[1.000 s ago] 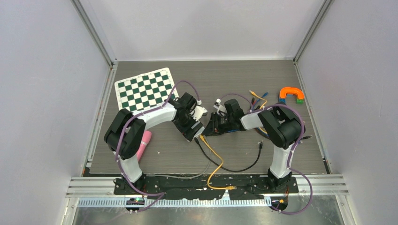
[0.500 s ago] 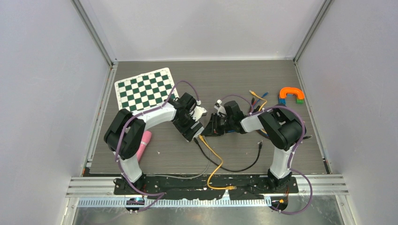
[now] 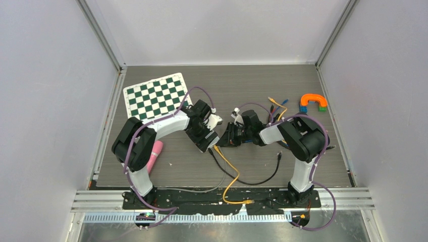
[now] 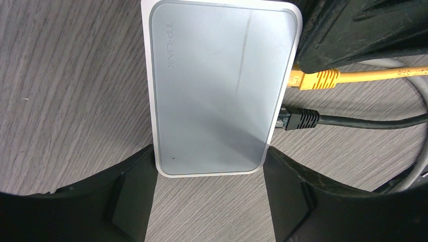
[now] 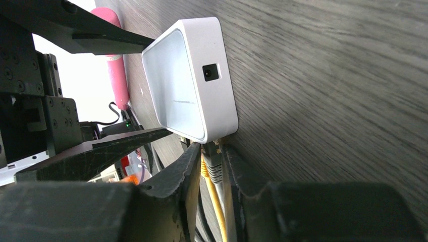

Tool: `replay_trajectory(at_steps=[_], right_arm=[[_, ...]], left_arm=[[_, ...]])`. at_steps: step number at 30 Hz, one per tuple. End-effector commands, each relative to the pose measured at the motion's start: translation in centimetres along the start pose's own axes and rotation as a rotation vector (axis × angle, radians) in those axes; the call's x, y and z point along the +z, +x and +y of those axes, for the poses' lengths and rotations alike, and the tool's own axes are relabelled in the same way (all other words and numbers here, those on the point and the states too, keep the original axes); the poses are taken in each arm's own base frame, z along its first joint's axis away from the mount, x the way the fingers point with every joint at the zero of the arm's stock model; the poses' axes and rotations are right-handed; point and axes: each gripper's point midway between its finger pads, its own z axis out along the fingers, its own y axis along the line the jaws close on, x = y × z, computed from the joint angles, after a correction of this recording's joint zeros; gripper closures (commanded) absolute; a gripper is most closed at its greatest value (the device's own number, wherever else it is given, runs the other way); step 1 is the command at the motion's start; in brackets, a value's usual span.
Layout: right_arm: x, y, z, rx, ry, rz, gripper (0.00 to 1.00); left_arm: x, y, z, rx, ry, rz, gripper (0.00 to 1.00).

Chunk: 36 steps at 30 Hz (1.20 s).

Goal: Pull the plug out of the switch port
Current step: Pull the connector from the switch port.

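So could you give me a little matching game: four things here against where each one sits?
Things:
1. network switch
2. grey plug
3. chessboard mat
4. orange horseshoe-shaped toy

Places:
A. far right corner of the table
B. in the jaws of the left gripper
C. far left corner of the table
D. in the jaws of the right gripper

Pairs: 1-B, 2-D, 3-C, 4-A.
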Motion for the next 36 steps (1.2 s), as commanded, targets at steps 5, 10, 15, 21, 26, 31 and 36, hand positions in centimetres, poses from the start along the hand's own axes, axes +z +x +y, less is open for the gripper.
replay_trajectory(at_steps=[5,10,15,21,26,31,36], right_arm=[[0.7,0.2,-2.5,0.047,0.106,-0.036,0.69],[0.5,0.3,-3.3,0.023,0.148,-0.037,0.76],[0.1,0.4,-3.0,-0.018,0.142,-0.025,0.94],[-0.4,0.6,-1.2,-0.097,0.075,0.009,0.95],[-0.9,1.3,-0.9,-0.153,0.066,0.054,0.95],[-1.3,2.2,-1.9,-0.144,0.112,0.086,0.95],[-1.6,2.6,-3.1,-0.146,0.171,0.089,0.95]], left_arm=[[-0.2,-0.1,-1.9,-0.013,0.081,-0.018,0.58],[-0.2,-0.2,-2.2,-0.011,0.095,-0.024,0.59],[-0.4,-0.3,-2.1,-0.011,0.089,-0.032,0.59],[-0.3,-0.2,-1.6,-0.027,0.064,-0.020,0.60],[-0.5,0.1,-0.9,-0.050,0.030,-0.015,0.61],[-0.7,0.1,0.0,-0.089,0.004,-0.022,0.62],[-0.6,0.4,0.4,-0.100,-0.007,-0.007,0.63]])
